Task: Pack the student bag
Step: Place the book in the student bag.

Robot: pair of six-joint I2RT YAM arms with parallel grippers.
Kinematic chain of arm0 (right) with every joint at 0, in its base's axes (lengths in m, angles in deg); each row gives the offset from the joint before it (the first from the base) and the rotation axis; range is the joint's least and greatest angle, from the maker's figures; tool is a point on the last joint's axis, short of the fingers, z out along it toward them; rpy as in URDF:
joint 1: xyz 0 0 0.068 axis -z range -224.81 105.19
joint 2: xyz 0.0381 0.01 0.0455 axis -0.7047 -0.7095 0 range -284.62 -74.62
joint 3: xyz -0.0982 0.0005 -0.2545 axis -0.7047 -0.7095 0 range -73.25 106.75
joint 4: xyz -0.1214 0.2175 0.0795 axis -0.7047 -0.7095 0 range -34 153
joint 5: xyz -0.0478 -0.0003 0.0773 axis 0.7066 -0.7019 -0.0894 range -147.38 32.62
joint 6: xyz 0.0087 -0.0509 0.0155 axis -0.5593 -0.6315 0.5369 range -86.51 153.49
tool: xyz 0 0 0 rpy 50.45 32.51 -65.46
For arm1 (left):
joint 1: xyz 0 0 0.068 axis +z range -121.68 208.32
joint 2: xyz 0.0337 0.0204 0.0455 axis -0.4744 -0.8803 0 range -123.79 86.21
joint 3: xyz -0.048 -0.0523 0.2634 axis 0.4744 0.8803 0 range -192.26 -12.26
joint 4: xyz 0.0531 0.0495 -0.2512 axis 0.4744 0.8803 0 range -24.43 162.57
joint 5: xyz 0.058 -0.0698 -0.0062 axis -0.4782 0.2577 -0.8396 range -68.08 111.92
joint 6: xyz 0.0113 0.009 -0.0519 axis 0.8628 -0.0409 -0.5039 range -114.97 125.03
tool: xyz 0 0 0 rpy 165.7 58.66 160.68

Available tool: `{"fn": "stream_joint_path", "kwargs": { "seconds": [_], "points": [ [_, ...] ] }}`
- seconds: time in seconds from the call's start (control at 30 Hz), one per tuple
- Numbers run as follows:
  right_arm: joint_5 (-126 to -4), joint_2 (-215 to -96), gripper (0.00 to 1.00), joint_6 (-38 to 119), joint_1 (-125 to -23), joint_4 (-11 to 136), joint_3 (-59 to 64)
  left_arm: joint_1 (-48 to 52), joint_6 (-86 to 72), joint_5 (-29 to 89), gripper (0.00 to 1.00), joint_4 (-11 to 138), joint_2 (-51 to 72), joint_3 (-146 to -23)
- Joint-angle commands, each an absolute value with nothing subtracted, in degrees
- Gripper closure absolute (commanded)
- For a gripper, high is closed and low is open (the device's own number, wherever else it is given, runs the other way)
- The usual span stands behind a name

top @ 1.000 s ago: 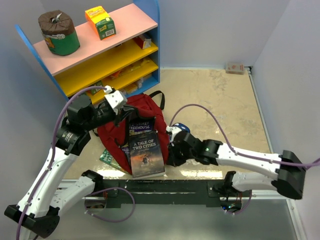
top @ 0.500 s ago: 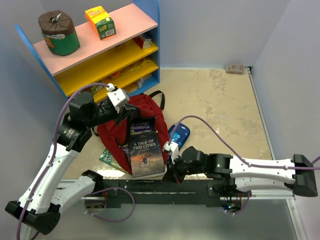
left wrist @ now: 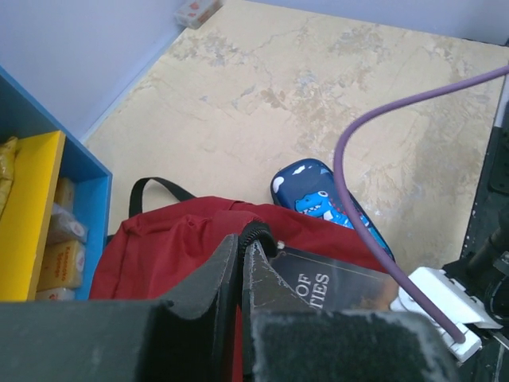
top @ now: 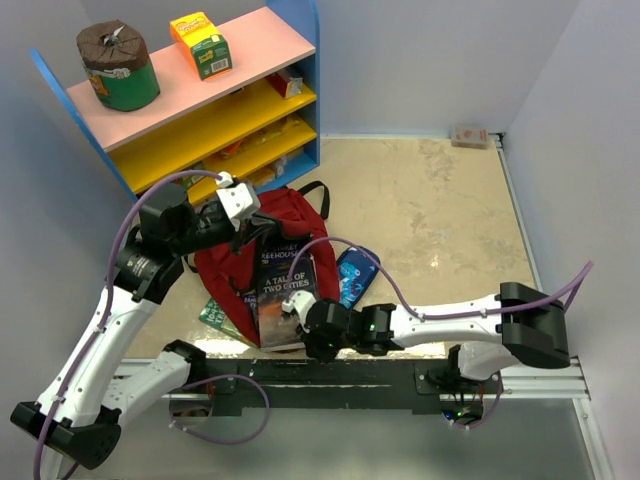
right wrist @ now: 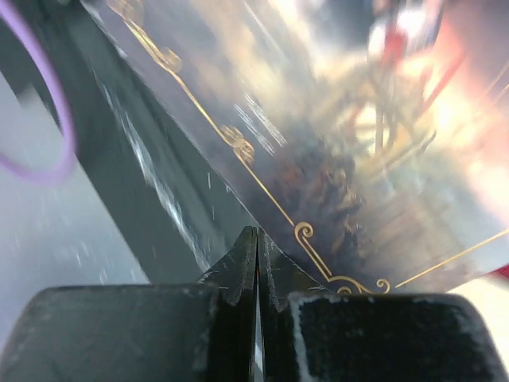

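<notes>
The dark-red student bag (top: 292, 212) lies on the floor in front of the shelf, its mouth facing the arms. My left gripper (top: 243, 235) is shut on the bag's black zipper edge (left wrist: 253, 236) and holds it up. A dark book titled "A Tale of Two Cities" (top: 283, 290) lies partly in the mouth, its cover also visible under the held edge (left wrist: 342, 282). My right gripper (top: 299, 335) is shut with nothing between its fingers. Its tips (right wrist: 256, 235) sit at the book's near edge, against the cover (right wrist: 334, 143).
A blue dinosaur pencil case (top: 357, 275) lies right of the bag (left wrist: 175, 247), also seen from the left wrist (left wrist: 326, 195). A green book (top: 214, 315) pokes out under the bag's left side. The coloured shelf (top: 200, 120) stands behind. A small box (top: 470, 135) sits far right.
My right arm swung left from beside the pencil case to the book's near edge, and its jaws closed. The book shifted slightly toward the bag. The left gripper kept its hold.
</notes>
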State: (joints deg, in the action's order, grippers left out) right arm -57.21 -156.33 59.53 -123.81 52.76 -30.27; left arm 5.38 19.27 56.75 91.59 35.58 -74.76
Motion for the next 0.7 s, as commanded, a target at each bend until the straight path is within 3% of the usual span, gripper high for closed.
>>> {"fn": "stream_joint_path", "kwargs": {
  "seconds": [0.0,0.17,0.43,0.53,0.67],
  "points": [
    [-44.9,-156.4,1.0,54.9,-121.0,59.3,-22.7,5.6,21.0,63.2,0.92,88.8,37.1,-76.6],
    [-40.3,-155.7,1.0,54.2,-115.3,65.7,-21.8,5.5,22.5,66.1,0.93,90.3,38.4,-75.2],
    [-39.7,-165.2,1.0,54.4,-112.3,72.9,-17.9,5.6,22.3,67.1,0.93,89.8,38.8,-74.4],
    [-39.3,-162.4,0.77,56.1,-112.4,72.9,-19.1,5.6,22.7,67.3,0.92,90.3,39.0,-74.8],
    [-42.3,-151.5,0.76,56.8,-112.3,71.5,-25.4,5.5,24.1,66.6,0.93,91.0,38.9,-75.4]
  ]
}}
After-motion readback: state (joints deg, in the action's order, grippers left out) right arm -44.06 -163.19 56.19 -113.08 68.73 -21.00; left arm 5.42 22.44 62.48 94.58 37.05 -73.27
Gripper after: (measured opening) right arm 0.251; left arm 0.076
